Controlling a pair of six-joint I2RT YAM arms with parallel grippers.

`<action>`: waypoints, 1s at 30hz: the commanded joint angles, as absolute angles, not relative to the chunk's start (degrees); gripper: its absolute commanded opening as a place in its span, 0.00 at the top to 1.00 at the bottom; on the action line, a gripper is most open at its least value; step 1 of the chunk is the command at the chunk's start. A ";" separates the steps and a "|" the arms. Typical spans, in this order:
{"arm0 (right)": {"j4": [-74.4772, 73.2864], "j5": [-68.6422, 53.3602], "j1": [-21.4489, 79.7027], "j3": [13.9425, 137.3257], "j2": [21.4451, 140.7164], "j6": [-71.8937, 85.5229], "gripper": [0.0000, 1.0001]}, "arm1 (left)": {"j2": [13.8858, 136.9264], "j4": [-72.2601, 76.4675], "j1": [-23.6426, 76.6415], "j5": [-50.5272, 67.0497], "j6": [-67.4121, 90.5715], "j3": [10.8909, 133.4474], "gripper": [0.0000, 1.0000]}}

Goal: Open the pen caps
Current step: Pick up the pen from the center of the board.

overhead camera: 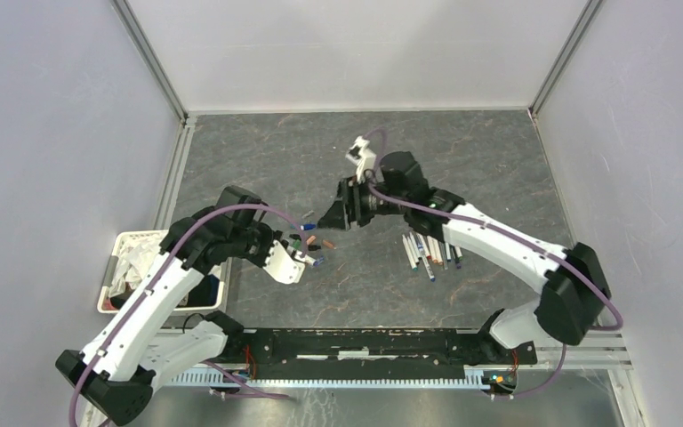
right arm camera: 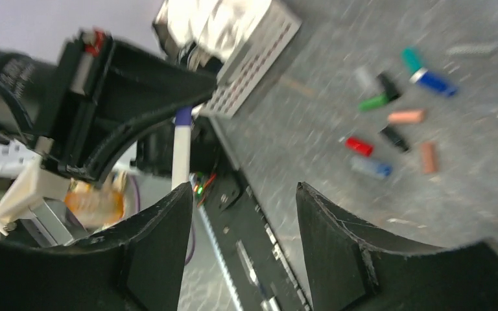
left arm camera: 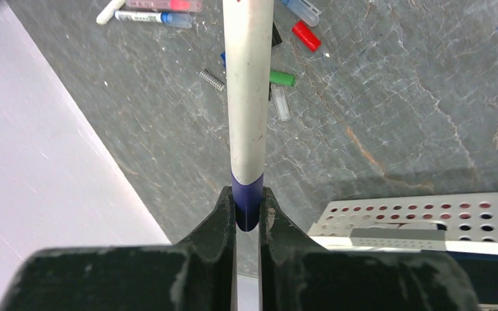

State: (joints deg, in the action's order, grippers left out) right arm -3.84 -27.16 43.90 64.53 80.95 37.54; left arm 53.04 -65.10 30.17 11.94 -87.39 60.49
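Left wrist view: left claw (left arm camera: 248,217) nearly closed, pinching one pen (left arm camera: 249,97) by its dark-blue end, white barrel pointing away from the basket (left arm camera: 421,217), which sits just beside that claw. Right claw (right arm camera: 243,227) wide open w/ nothing between its fingers, farther right of the basket, facing the held pen. Loose pen caps (overhead camera: 311,238) lie on the tabletop (overhead camera: 276,160) right of the basket, about between the two claws; other pens (overhead camera: 427,253) bunched well right of the basket. Held pen's far tip is out of frame, so can't tell if a cap sits there. Prob. mid-cycle, one pen in hand. Next move: right claw lines up on the free end, closes, takes the pen over as the left claw opens. Basket holds crumpled pale stuff, can't ID; no caps seen inside.
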 commanded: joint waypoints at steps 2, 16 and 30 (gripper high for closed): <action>-2.25 -39.80 47.63 68.29 85.19 39.97 0.35 | 54.29 -66.10 32.86 9.74 -93.68 62.57 0.98; 2.48 -42.89 53.70 71.80 94.88 41.98 0.36 | 55.53 -65.55 34.32 8.65 -91.55 63.49 0.98; 4.50 -44.47 54.46 71.63 95.38 38.12 1.00 | 57.71 -71.08 34.63 14.50 -86.03 68.06 0.67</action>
State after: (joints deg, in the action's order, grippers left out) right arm 0.84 -42.46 54.13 69.28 96.57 42.02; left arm 56.12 -66.65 34.22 9.17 -89.86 63.42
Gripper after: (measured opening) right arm 0.119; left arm 0.151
